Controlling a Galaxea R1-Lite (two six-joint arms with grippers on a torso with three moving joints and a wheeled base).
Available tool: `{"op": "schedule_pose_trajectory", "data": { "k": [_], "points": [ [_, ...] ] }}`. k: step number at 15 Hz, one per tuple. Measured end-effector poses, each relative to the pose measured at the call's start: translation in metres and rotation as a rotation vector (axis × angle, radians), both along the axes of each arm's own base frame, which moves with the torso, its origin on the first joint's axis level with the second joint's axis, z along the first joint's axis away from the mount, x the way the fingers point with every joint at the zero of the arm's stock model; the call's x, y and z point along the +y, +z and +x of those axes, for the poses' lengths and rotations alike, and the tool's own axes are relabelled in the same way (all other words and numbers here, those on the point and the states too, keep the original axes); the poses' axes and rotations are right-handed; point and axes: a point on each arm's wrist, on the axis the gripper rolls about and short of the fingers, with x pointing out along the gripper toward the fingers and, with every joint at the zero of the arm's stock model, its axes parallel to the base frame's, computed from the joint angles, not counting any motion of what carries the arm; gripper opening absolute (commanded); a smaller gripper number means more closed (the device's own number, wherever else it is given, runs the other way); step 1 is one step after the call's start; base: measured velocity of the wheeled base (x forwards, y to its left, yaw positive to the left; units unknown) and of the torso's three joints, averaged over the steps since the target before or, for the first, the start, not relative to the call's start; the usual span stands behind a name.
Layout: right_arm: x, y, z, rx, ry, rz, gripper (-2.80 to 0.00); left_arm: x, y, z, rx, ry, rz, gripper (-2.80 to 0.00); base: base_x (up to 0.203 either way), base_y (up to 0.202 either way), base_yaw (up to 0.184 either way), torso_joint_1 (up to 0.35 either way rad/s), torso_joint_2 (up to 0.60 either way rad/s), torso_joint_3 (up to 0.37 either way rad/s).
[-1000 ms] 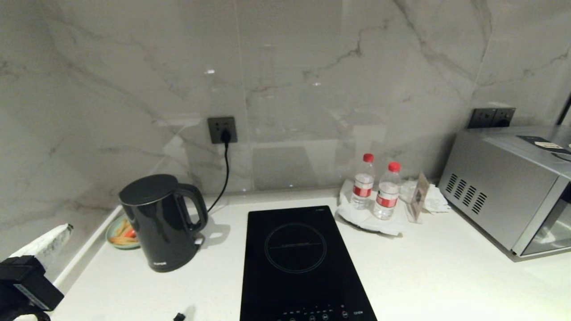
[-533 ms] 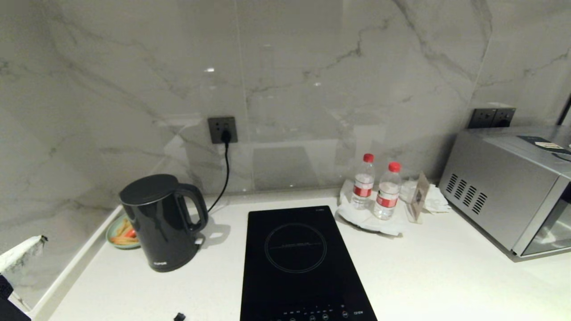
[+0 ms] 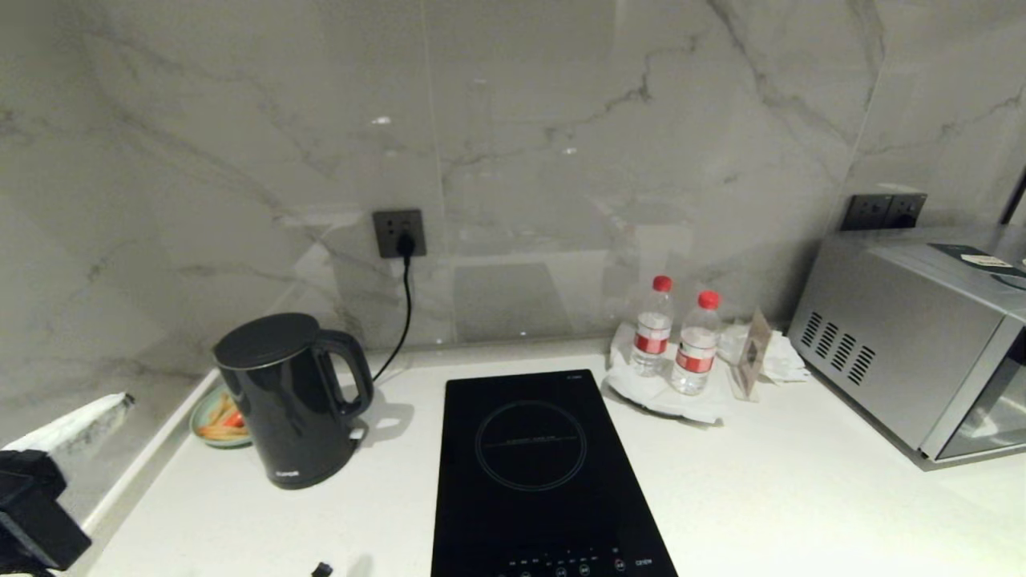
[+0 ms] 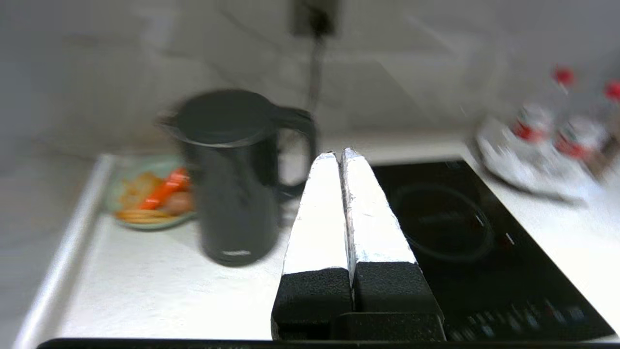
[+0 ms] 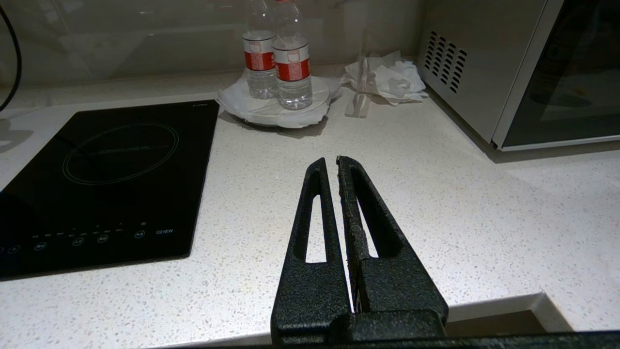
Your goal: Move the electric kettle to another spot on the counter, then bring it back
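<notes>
Left gripper [image 4: 341,157]: I've got it raised off the counter's left end, fingers pressed together, empty, aimed toward the kettle handle.
Right gripper [image 5: 331,167]: parked low over the front edge, clenched, empty.
Electric kettle [image 3: 290,401]: upright on the counter [image 3: 761,481], left of the hob [image 3: 537,473].

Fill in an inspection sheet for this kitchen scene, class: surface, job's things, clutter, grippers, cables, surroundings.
Surface: white speckled counter with inset black hob.
Job's things: kettle upright at left, handle towards the hob.
Clutter: snack dish behind kettle; two bottles on a plate; crumpled napkins.
Grippers: left gripper shut, off the kettle; right gripper shut over the counter.
Cables: black cord plugged into wall socket.
Surroundings: marble wall; microwave at right.
</notes>
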Motion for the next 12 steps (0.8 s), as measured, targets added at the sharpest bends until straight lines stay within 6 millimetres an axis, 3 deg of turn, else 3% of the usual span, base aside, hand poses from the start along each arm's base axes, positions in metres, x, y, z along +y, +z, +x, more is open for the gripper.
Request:
{"op": "schedule_pose_trajectory", "data": {
  "k": [6, 9, 12],
  "points": [
    [0.0, 0.0, 0.0, 0.0, 0.0, 0.0, -2.8, 0.029, -0.002, -0.079, -0.122, 0.287, 0.052, -2.8, 0.0, 0.0, 0.0, 0.0, 0.0, 0.0],
    [0.0, 0.0, 0.0, 0.0, 0.0, 0.0, -2.8, 0.03, -0.001, -0.095, -0.184, 0.337, 0.084, -2.8, 0.0, 0.0, 0.0, 0.0, 0.0, 0.0],
    [0.0, 0.0, 0.0, 0.0, 0.0, 0.0, -2.8, 0.025, -0.007, -0.107, -0.236, 0.237, 0.106, -2.8, 0.0, 0.0, 0.0, 0.0, 0.0, 0.0]
  ]
}}
